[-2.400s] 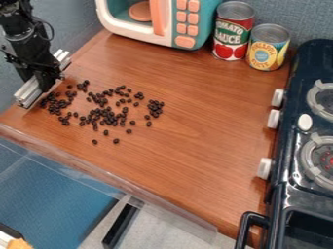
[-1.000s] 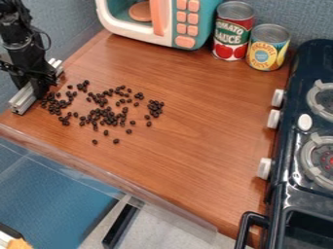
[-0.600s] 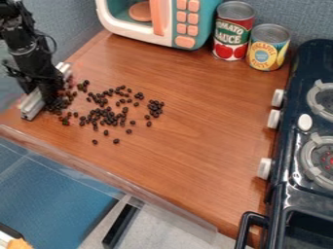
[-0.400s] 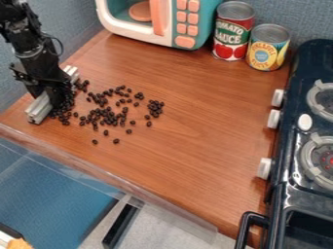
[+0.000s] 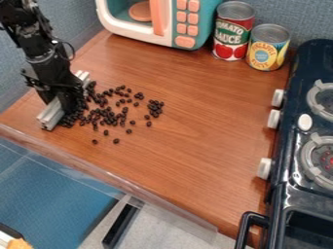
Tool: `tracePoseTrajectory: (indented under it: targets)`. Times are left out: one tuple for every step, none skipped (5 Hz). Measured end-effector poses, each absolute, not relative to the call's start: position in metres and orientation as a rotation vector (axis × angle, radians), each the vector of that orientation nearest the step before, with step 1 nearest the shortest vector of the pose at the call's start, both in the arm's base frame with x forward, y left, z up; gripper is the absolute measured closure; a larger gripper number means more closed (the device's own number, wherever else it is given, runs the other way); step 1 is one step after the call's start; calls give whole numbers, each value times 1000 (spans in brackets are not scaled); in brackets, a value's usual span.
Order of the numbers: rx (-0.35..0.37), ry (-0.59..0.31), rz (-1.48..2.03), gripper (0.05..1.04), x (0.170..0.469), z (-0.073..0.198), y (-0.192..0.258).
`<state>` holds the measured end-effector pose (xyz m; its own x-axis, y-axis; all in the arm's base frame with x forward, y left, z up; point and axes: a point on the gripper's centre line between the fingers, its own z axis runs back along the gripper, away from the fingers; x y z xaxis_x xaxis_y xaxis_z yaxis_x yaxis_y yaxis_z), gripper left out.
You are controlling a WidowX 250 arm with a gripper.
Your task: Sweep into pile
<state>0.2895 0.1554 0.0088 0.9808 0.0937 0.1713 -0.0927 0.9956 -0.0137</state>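
The black two-finger gripper is hanging over the left part of the brown wood-grain surface, and its fingers are closing around a long, ribbed, silver-grey metal bar. The bar is lying aslant, one end pointing near-left and the other far-right. Small, dark, roundish beans are crowding along its right side, densest just beside the gripper. Others are spreading loosely rightward, with a small cluster sitting farther right and two single beans lying nearer the surface's near edge.

a toy kitchen, with a stove and microwave.
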Motion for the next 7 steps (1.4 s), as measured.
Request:
tracePoseTrajectory:
  targets:
    - [-22, -171, 94, 701, 287, 8, 142]
    - [-41, -171, 97, 700, 286, 8, 131]
    - [-60, -165, 118, 701, 284, 7, 124]
    - [-68, -163, 123, 700, 280, 7, 117]
    - [-82, -156, 133, 700, 276, 6, 107]
    - [-100, -152, 151, 700, 273, 7, 95]
    - [-124, -143, 172, 700, 268, 7, 78]
